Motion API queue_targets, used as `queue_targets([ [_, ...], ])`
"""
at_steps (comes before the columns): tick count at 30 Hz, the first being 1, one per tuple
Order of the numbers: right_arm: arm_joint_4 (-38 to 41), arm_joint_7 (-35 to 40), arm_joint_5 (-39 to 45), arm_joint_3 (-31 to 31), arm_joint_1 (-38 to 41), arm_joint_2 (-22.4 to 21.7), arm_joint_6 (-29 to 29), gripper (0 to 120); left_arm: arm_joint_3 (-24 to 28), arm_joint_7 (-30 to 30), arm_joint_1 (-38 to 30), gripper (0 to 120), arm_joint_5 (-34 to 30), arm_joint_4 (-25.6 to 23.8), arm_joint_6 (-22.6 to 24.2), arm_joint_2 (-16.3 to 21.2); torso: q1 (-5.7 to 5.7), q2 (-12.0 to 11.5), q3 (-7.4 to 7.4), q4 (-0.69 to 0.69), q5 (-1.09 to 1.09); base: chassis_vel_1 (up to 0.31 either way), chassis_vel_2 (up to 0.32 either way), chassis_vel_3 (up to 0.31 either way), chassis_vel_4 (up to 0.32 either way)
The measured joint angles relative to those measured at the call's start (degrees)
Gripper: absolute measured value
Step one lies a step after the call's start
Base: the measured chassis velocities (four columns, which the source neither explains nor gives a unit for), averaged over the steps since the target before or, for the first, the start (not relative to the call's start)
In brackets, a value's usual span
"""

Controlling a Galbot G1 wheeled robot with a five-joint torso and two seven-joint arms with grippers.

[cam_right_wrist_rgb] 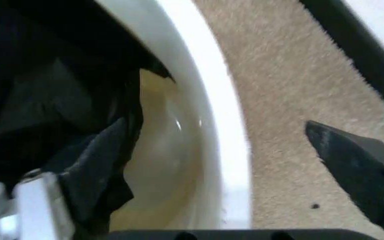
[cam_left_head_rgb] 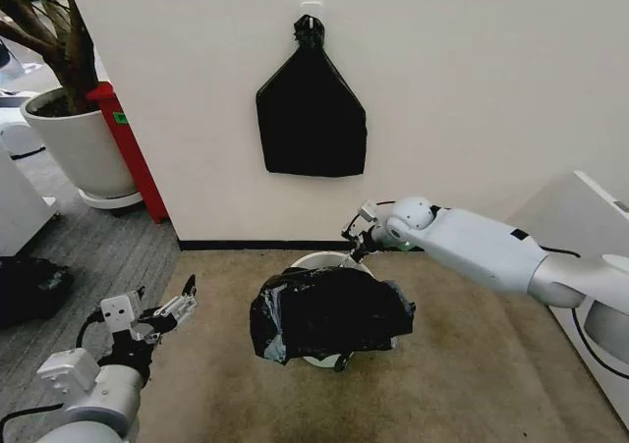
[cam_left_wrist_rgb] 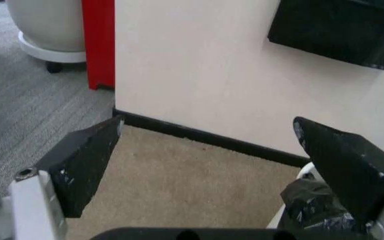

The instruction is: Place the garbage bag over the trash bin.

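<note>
Head view shows the garbage bag (cam_left_head_rgb: 329, 312) draped over the trash bin (cam_left_head_rgb: 319, 260) on the carpet near the wall. Right gripper (cam_left_head_rgb: 356, 249) straddles the bin's far rim, jaws spread, clasping nothing. Left gripper (cam_left_head_rgb: 167, 310) hangs apart, open and empty.

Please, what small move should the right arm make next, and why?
Probably lower the right end effector slightly and close on the bag edge. It is open and straddles the trash bin rim, with the garbage bag loose inside one finger. The left end effector waits open, apart.
</note>
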Motion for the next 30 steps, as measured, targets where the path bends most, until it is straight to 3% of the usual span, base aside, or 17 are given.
queue_targets([
  [5, -1.83, -0.34, -0.17, -0.18, -0.99, 0.69, 0.04, 70, 0.00, 0.77, 0.29, 100, 1.12, 0.03, -0.55, -0.37, 0.00, 0.00, 0.00, 0.00, -0.01, 0.000, 0.000, 0.000, 0.000],
  [16, -3.19, -0.36, -0.66, 0.28, -1.37, 1.83, 0.08, 35, 0.19, 1.47, 0.41, 100, 2.18, 0.08, -1.55, -0.94, 0.00, 0.00, -0.01, 0.01, -0.02, 0.000, 0.000, 0.000, 0.000],
  [22, -2.79, -0.46, -0.72, 0.53, -1.36, 1.32, 0.08, 10, 0.30, 1.84, 0.23, 100, 3.19, 0.09, -2.87, -0.96, 0.00, 0.00, 0.00, 0.02, -0.01, 0.000, 0.000, 0.000, 0.000],
  [26, -1.66, 2.45, 1.49, 1.04, -1.56, 0.51, 0.06, 0, 0.67, 1.91, 0.01, 100, 3.24, 0.08, -3.09, -0.94, 0.00, 0.00, 0.00, 0.01, -0.01, 0.000, 0.000, 0.000, 0.000],
  [30, -0.50, 7.81, 5.87, 2.65, -1.63, -0.71, 0.04, 0, 0.99, 1.96, -0.09, 100, 3.36, 0.09, -3.23, -0.88, 0.00, 0.00, 0.00, 0.02, 0.00, 0.000, 0.000, 0.000, 0.000],
])
